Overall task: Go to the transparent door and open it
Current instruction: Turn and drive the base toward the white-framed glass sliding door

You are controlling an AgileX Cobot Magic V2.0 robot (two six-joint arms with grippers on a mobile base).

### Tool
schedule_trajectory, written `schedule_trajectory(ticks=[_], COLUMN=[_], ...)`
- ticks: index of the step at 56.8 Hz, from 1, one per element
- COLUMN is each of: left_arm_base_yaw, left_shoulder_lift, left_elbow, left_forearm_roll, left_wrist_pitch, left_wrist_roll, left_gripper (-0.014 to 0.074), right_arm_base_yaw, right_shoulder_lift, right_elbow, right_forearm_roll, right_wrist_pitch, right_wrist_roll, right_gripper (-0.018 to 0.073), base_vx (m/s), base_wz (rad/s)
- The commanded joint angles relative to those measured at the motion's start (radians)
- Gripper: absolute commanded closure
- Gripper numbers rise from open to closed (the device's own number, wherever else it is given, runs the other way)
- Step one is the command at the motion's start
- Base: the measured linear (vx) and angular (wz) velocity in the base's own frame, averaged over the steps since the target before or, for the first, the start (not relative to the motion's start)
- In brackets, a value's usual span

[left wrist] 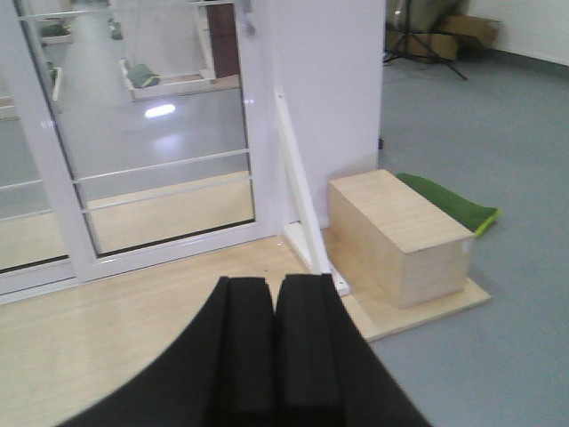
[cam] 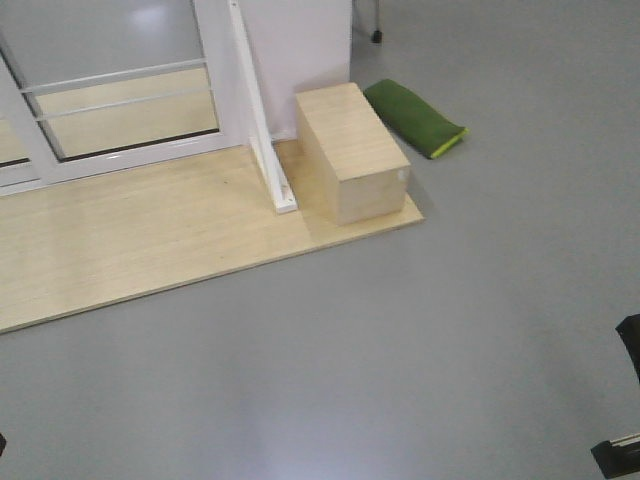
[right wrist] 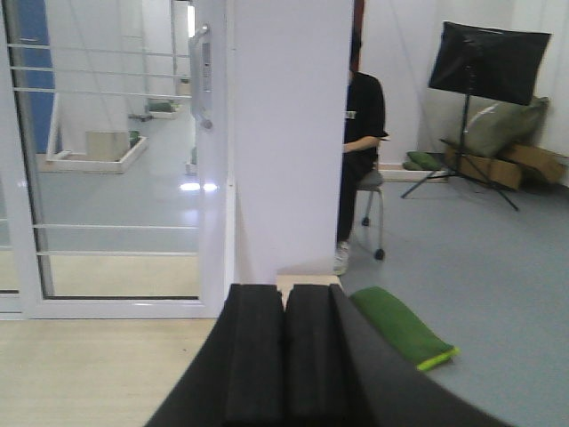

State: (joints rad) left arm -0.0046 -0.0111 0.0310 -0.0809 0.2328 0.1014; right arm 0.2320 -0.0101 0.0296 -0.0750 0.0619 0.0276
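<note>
In the front view, only the foot of the transparent door [cam: 125, 115] is caught, far ahead and to the left, behind a pale wooden platform [cam: 150, 240] whose raised edge has to be reckoned with. Open grey floor [cam: 400, 330] lies before it. From the left wrist, the left gripper [left wrist: 274, 347] is seen with its pads pressed together and nothing held. The door's glass stands ahead and slightly left of it, while the white slanted brace [left wrist: 298, 191] and a wooden box [left wrist: 400, 236] crowd the ground ahead and to the right. From the right wrist, the right gripper [right wrist: 284, 356] is likewise closed and empty, and the curved silver handle [right wrist: 203, 76] is spotted up and to its left, well apart. The framed glass is judged heavy, stiff and slick, made to slide sideways, so the handle should be taken, not the fragile pane. A seated person [right wrist: 360, 116] is noted off to the right.
</note>
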Motion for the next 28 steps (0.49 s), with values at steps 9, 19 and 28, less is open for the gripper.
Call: schedule_trajectory(ticks=[9, 19, 28], left_arm_base_yaw=[-0.006, -0.006, -0.006], left_shoulder_lift=[-0.014, -0.014, -0.014], left_elbow=[0.010, 0.010, 0.010], left_forearm_roll=[-0.003, -0.003, -0.003], left_wrist_pitch=[-0.079, -0.079, -0.079], left_wrist_roll=[-0.006, -0.006, -0.006], left_gripper=[0.0594, 0.0594, 0.0594], right_arm_base_yaw=[-0.003, -0.003, -0.003], right_shoulder_lift=[-0.005, -0.005, -0.005], right_elbow=[0.004, 0.004, 0.004], right_forearm_roll=[0.000, 0.000, 0.000], right_wrist_pitch=[-0.080, -0.080, -0.080], right_wrist_roll=[-0.009, -0.009, -0.009], right_gripper=[0.0561, 0.0561, 0.0561], base_vx=[0.51, 0.49, 0.49], base_wz=[0.69, 0.70, 0.63])
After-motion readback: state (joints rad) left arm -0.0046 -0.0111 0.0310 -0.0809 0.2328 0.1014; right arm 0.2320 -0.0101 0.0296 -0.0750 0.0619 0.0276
